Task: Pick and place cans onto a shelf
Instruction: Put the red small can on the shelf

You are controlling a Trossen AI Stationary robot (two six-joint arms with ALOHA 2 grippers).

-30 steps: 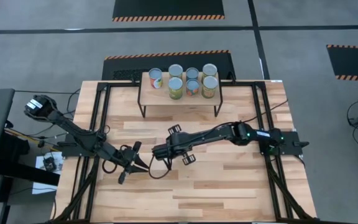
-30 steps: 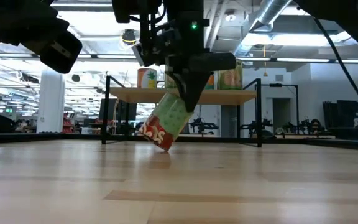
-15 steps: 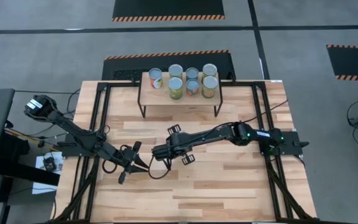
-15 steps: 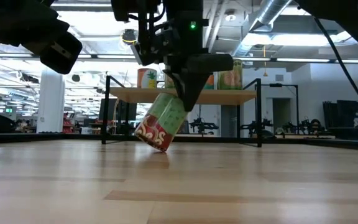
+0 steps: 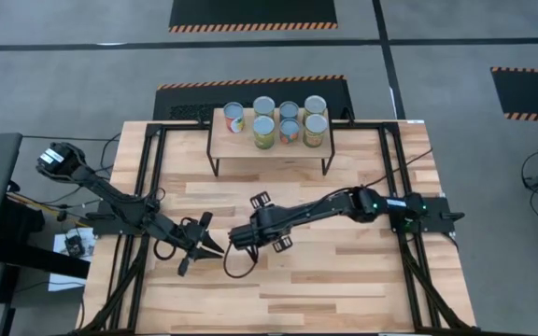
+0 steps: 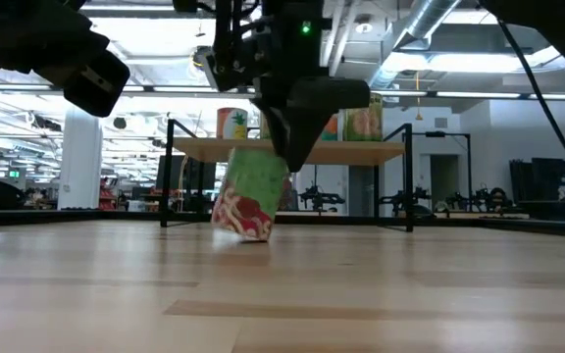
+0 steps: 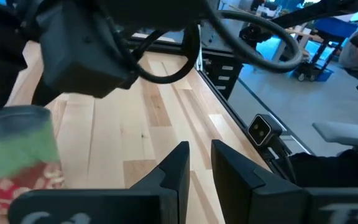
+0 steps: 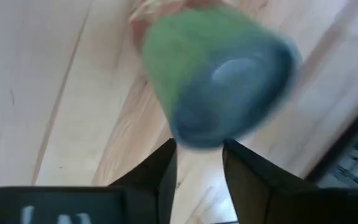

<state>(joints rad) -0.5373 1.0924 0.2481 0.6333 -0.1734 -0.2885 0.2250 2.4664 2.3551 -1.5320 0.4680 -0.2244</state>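
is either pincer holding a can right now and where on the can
Neither, apparently. The right pincer stands open just above the top of the green-and-red can, which leans on the table. The left pincer nearby holds nothing.

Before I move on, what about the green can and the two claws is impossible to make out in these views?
- Green can: high view, hidden under the right claw; whether it stands or tips is unclear.
- Contact between the right claw and the can: right wrist view, blurred.
- Can's label: low view, too small and smeared to read.
- Left claw: its gap looks empty.
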